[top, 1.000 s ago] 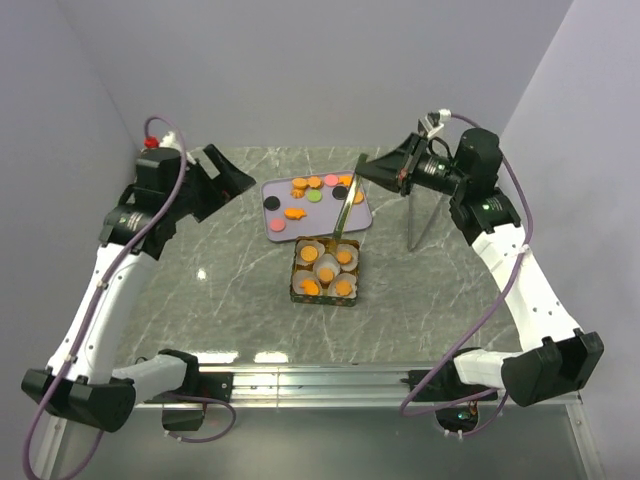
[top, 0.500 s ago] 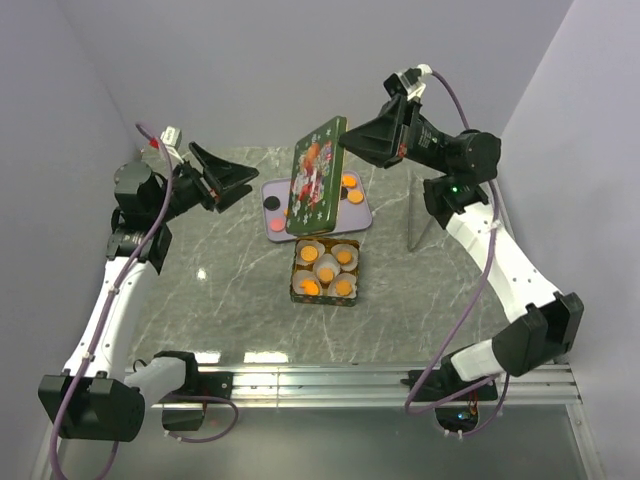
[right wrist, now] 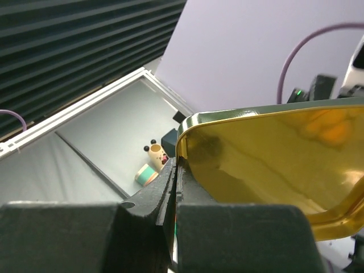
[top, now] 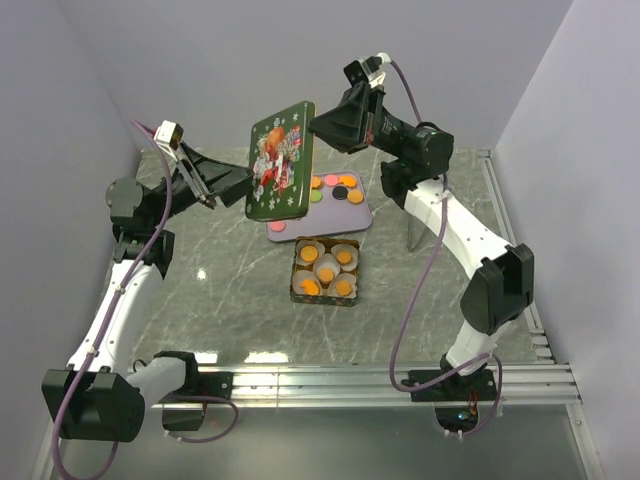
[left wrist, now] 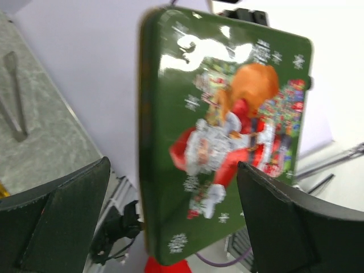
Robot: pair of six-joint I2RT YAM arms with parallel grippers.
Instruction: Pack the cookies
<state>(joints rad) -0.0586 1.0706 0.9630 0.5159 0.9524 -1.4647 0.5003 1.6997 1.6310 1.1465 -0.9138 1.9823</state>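
My right gripper (top: 316, 125) is shut on the edge of a green tin lid (top: 280, 160) with a Santa print and holds it upright, high above the table. The right wrist view shows the lid's gold inside (right wrist: 273, 165) pinched at the rim by that gripper (right wrist: 177, 170). My left gripper (top: 238, 182) is open, its tips right by the lid's left edge. In the left wrist view the lid (left wrist: 227, 142) fills the space ahead of that gripper (left wrist: 176, 210). Cookies (top: 340, 184) lie on a purple tray (top: 362, 218). Orange cookies (top: 325, 272) sit in white cups in the open tin (top: 322, 297).
Metal tongs (top: 414, 226) stand on the table right of the tray and also show in the left wrist view (left wrist: 14, 96). Walls close in the table at the back and on both sides. The lid hides the tray's left part.
My right gripper has lifted the lid higher and swung it left, its printed face turning toward the left arm. My left gripper has risen and moved right, up to the lid.
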